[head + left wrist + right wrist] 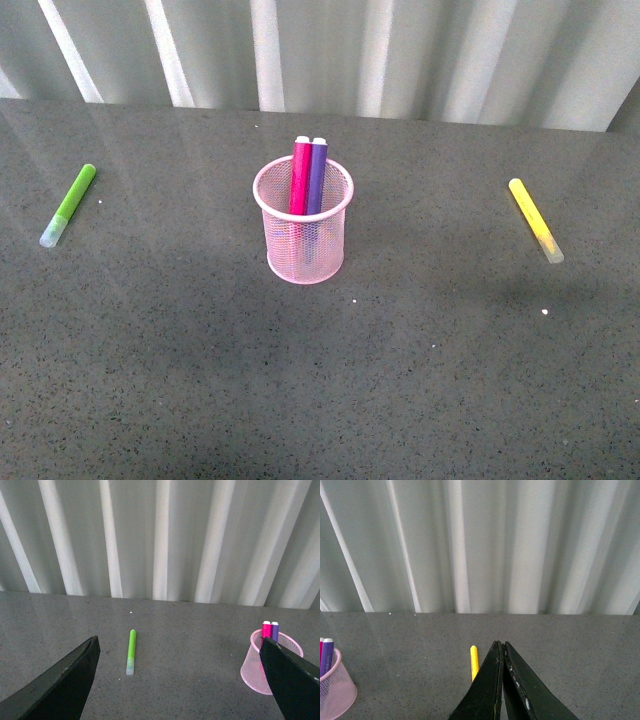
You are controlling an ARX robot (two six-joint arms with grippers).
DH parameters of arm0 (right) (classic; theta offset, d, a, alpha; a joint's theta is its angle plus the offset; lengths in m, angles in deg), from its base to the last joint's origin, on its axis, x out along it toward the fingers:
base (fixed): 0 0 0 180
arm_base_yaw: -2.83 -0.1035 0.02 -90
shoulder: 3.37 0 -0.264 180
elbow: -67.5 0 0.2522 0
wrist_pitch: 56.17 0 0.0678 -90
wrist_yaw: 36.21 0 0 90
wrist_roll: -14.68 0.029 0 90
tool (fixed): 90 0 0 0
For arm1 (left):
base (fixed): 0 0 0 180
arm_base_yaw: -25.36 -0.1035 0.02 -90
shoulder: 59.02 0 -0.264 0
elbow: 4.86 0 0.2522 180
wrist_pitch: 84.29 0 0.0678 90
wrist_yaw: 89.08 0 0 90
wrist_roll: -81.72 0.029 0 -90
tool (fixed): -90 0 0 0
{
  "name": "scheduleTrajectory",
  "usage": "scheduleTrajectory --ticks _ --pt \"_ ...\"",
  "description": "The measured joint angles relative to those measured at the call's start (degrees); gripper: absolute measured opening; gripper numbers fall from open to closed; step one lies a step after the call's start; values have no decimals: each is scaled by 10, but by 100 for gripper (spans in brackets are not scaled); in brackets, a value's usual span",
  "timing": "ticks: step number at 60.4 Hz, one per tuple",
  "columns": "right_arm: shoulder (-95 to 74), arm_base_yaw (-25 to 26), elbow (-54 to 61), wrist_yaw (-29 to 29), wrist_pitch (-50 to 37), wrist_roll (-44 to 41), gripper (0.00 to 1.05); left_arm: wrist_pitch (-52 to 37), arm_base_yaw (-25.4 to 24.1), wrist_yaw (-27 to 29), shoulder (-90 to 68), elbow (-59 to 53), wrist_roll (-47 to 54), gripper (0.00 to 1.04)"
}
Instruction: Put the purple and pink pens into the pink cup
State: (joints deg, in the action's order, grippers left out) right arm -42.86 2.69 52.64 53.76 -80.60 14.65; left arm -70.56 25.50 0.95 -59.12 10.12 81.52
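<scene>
The pink cup (303,224) stands upright in the middle of the grey table. Inside it the pink pen (299,176) and the purple pen (317,176) stand side by side, their tops above the rim. Neither arm shows in the front view. In the left wrist view my left gripper (179,649) is open and empty, with the pink cup (265,672) partly behind one finger and the pink pen (265,628) and purple pen (274,629) rising from it. In the right wrist view my right gripper (500,643) is shut on nothing, and the pink cup (335,692) sits at the frame's edge.
A lime-green marker (68,205) lies on the table's left side, also seen as the green marker (131,651) between my left fingers. A yellow marker (535,220) lies at the right, the same yellow marker (474,662) partly hidden behind my right fingers. A ribbed white wall (320,50) backs the table.
</scene>
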Motion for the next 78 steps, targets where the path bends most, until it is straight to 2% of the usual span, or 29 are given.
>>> scheduleTrajectory --ticks 34,64,71,78 --pt "209 0 2 0 195 0 3 0 0 0 0 0 0 98" --pt "296 0 2 0 281 0 3 0 0 0 0 0 0 98" --pt "375 0 1 1 377 0 3 0 0 0 0 0 0 98" --pt "392 0 1 1 380 0 3 0 0 0 0 0 0 98"
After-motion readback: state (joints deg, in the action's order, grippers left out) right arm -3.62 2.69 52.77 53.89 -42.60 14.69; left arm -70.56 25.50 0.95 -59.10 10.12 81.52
